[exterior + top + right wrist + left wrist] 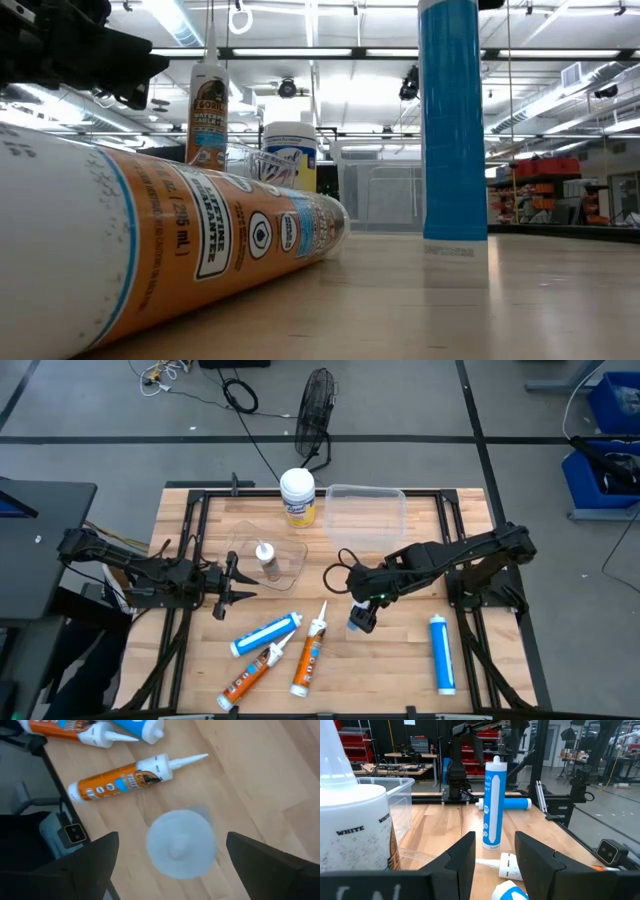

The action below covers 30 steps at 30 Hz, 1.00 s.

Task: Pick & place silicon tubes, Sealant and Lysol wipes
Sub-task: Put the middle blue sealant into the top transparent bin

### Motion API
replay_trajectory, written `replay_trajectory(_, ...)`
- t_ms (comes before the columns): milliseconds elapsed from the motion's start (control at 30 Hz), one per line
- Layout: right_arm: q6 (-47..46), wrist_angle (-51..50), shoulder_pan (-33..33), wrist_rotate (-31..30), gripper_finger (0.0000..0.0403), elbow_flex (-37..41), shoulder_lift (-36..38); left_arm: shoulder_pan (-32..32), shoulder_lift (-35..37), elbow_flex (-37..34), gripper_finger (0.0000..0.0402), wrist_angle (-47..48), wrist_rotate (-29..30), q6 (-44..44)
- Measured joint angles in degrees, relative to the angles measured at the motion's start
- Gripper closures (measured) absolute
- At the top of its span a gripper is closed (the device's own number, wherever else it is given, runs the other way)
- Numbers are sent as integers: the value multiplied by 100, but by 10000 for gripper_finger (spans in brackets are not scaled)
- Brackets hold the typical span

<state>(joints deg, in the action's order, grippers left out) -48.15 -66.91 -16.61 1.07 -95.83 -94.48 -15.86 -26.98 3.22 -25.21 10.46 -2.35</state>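
On pale wood planks point(400, 670), slim blue cartridge point(493, 805) stands upright.

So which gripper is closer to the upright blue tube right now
Right. The right gripper hangs open directly above the upright blue tube, fingers on either side of its top. The left gripper waits across the table, well left of it.

Bright ceiling lights point(300, 52) glare in the low view; the near orange cartridge point(150, 260) is fairly sharp.
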Motion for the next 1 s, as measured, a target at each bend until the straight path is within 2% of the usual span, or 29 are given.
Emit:
replay_trajectory(500, 145, -282, -80, -363, 39, 0, -314, 0, -1, 2, 259, 44, -1, -1)
replay_trajectory(800, 148, -364, -82, -404, 99, 2, -372, 0, 0, 2, 259, 23, 0, 3)
replay_trajectory(1000, 122, -390, -89, -343, 160, 0, -370, 0, 0, 2, 259, 24, 0, 175)
